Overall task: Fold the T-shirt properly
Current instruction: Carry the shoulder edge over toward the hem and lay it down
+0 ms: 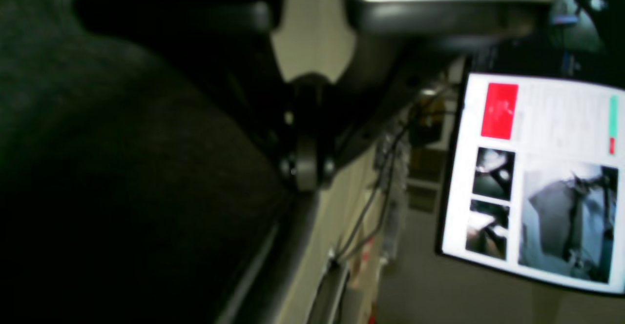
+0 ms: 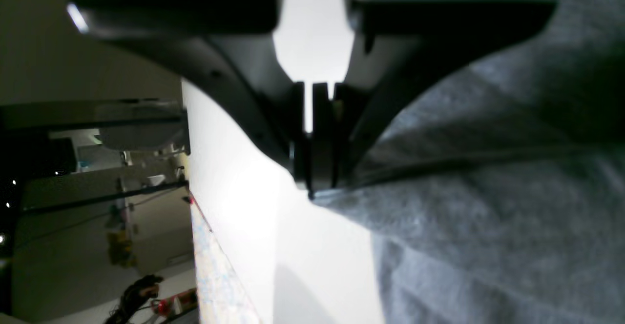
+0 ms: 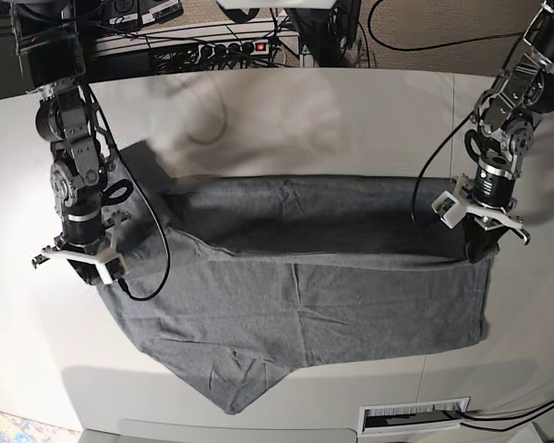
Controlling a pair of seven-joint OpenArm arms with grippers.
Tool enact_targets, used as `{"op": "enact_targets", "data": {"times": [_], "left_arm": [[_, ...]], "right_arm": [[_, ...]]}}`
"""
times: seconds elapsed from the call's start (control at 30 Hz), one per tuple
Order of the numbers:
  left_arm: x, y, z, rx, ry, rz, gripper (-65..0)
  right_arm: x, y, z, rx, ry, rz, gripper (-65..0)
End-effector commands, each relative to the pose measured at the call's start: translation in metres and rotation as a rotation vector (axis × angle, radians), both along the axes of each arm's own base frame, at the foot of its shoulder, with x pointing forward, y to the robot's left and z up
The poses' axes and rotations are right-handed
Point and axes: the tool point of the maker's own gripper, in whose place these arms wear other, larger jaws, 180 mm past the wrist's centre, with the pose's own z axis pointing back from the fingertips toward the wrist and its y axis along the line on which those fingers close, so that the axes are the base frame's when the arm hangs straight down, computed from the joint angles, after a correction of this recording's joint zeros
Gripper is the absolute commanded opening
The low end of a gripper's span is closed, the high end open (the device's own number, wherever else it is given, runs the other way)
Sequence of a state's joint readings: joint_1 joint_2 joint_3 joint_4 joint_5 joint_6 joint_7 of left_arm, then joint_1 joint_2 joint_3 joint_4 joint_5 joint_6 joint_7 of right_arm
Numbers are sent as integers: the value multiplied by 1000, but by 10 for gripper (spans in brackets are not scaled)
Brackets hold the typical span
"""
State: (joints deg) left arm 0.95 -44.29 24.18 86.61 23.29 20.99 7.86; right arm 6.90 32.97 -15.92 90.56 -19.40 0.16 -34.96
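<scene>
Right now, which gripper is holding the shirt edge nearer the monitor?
The left gripper, shut on the T-shirt; its wrist view shows the monitor, the right gripper's doesn't.

Both arms point down, well apart. The left gripper [image 3: 480, 247] and the right gripper [image 3: 90, 273] each have the jaws closed, pinching cloth.

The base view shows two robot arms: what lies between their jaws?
In the base view, a raised fold of the wrinkled heather-grey cotton T-shirt spans from the right gripper to the left gripper; nothing else lies between.
</scene>
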Motion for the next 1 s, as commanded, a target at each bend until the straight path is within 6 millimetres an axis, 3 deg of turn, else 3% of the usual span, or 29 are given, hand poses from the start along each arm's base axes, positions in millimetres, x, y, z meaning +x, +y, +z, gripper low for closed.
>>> {"op": "enact_targets", "data": {"times": [0.0, 0.37, 0.4, 0.47, 0.53, 0.97], "left_arm": [[8, 8, 17, 21, -56, 2, -650], [7, -1, 3, -53, -33, 22, -650], [6, 0, 1, -64, -26, 33, -650], [6, 0, 0, -86, -19, 43, -543], [6, 0, 0, -90, -18, 46, -482], [6, 1, -2, -129, -6, 57, -484]], "right_arm": [[9, -5, 21, -12, -61, -2, -650], [10, 8, 14, 49, -58, 5, -650], [10, 10, 13, 56, -57, 3, -598], [10, 11, 11, 59, -52, -5, -478], [10, 10, 11, 58, -51, -7, -431], [4, -2, 6, 88, -26, -93, -432]]}}
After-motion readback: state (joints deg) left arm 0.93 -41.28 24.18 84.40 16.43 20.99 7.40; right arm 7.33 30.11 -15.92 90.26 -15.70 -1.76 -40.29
